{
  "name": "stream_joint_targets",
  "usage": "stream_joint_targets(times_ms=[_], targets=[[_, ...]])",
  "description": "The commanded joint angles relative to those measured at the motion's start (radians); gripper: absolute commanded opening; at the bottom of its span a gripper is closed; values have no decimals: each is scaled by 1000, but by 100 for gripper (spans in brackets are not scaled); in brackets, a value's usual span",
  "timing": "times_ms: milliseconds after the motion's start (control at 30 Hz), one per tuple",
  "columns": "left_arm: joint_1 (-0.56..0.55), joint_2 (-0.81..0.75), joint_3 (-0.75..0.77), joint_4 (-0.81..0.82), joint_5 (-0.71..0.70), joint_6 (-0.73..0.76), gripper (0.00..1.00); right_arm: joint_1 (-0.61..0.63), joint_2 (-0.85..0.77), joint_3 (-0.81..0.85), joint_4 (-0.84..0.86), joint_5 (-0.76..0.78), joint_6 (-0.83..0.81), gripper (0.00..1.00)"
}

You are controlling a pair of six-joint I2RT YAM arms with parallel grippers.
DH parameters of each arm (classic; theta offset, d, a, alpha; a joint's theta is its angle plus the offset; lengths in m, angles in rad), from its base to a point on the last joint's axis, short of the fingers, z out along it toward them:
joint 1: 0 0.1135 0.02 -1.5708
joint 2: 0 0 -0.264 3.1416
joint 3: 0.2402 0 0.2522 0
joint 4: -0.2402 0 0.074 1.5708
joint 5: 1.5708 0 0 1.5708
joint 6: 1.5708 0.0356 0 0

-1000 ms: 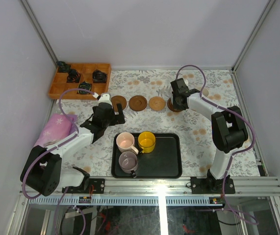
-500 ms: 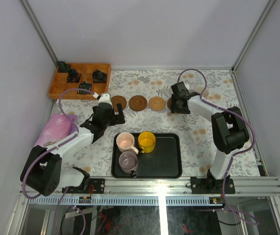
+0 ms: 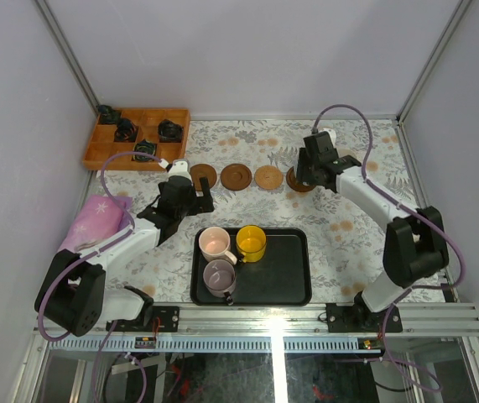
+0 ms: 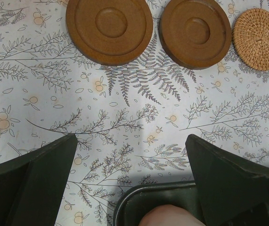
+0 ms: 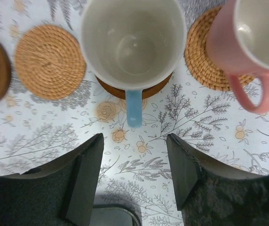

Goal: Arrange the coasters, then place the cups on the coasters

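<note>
The right hand [image 5: 135, 146] is seen with its fingers spread and nothing grasped between them. Just ahead of it, the white cup with the blue handle [image 5: 133, 37] is set upright on a brown wooden coaster [image 5: 153, 90], with its handle turned toward the hand. To that cup's right, the cup with the pink handle [image 5: 247, 37] is stood on a woven coaster [image 5: 202, 66]. To its left, a bare woven coaster [image 5: 49, 61] is laid on the flowered table [image 3: 348, 227]. The left hand [image 4: 129, 155] is held wide open and empty above the table; two bare brown coasters [image 4: 109, 28] are seen ahead of it, and the black tray [image 3: 281, 269] near its fingers. In the tray, the pale pink cup [image 3: 215, 243], the yellow cup [image 3: 251, 243] and the mauve-grey cup [image 3: 220, 275] are stood upright, close together at its left end.
</note>
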Motion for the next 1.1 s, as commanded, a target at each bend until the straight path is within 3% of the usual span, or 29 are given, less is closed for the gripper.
stream_joint_targets(times_ms=[0,633,900,1067], targets=[[-5,-17,16,16,-23,0,100,-2,-128,9,1,38,-5,64],[-5,-17,16,11,-35,2,100,-2,-39,64,-11,20,27,65],[-5,-8,19,14,-27,-2,100,5,-99,-11,-15,-6,24,64],[-4,-8,21,10,-28,-1,100,81,-185,-99,-11,-40,-17,65]])
